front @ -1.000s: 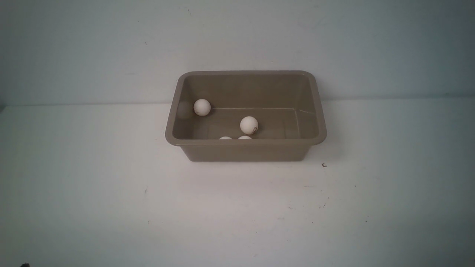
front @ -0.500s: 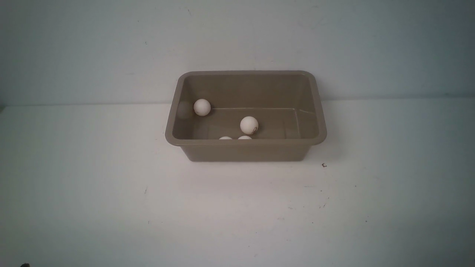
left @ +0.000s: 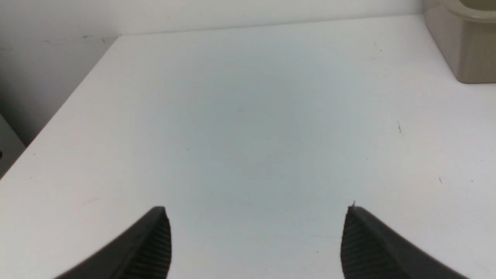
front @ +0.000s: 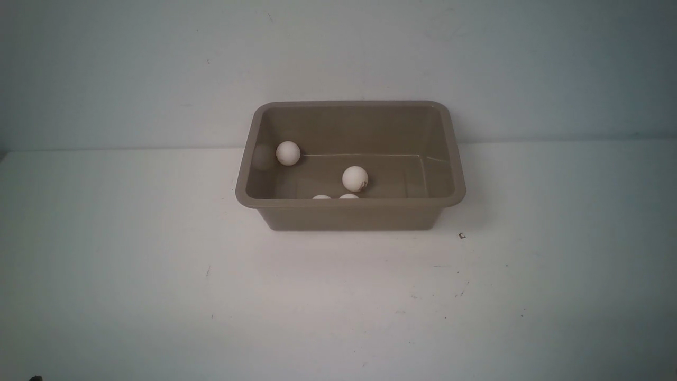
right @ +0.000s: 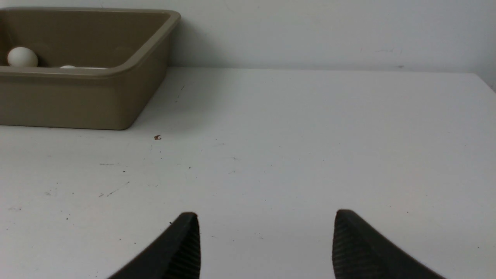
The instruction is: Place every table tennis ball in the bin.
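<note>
Front view: the bin [front: 447, 159] stands on the white worktop [front: 158, 264] with four table tennis balls [front: 355, 178] inside it; neither hand shows here.

Left wrist view: the left hand [left: 257, 236] hangs spread wide and empty over bare worktop, the bin's corner [left: 465, 50] well ahead of it and off to one side.

Right wrist view: the right hand [right: 267, 240] is parted and holds nothing; the bin [right: 85, 97] sits well ahead of it to the other side, two balls [right: 22, 57] peeping over the rim.

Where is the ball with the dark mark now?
Front view: the marked ball lies inside the bin, mid-floor, just behind two balls at the near wall.
</note>
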